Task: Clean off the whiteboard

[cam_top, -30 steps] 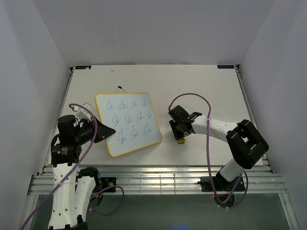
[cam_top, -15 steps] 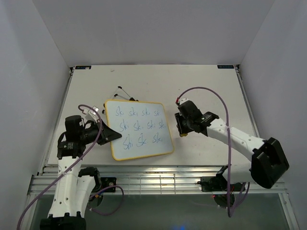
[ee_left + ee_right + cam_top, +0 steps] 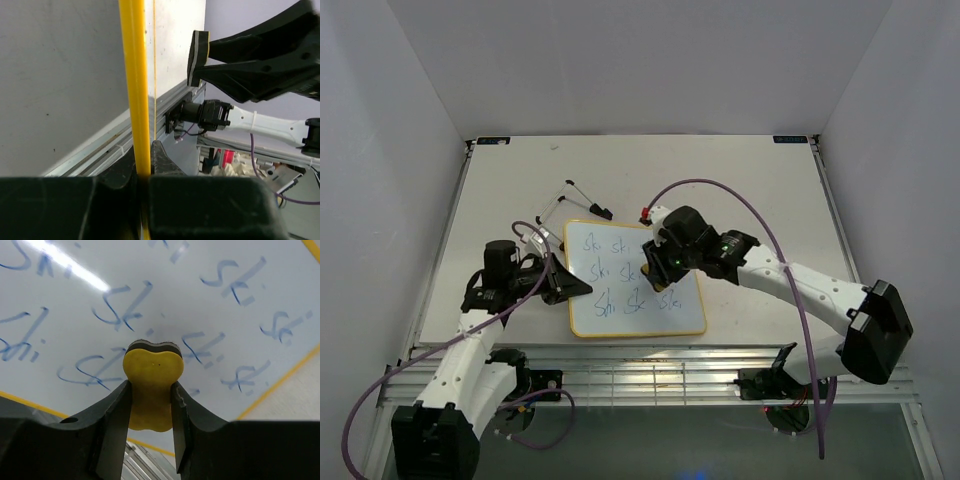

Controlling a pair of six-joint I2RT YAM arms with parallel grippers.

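Whiteboard [image 3: 638,322] is held up above the worktop, close to its near edge, a little left of its middle, and rows of blue handwritten marks [image 3: 608,273] cover its face. The left gripper [image 3: 563,288] is clamped on the board's left side. Seen from the left wrist, the thin yellow frame [image 3: 134,90] runs edge-on straight down between the closed fingers. The right gripper [image 3: 660,270] reaches over the middle of the board from the right and pinches a small yellow eraser [image 3: 152,385] between its fingers [image 3: 119,405], with the eraser's dark felt side turned toward the writing. I cannot tell whether the felt actually touches the surface. A stand of pale rods with black ends lies on the worktop just beyond the board's far left corner.
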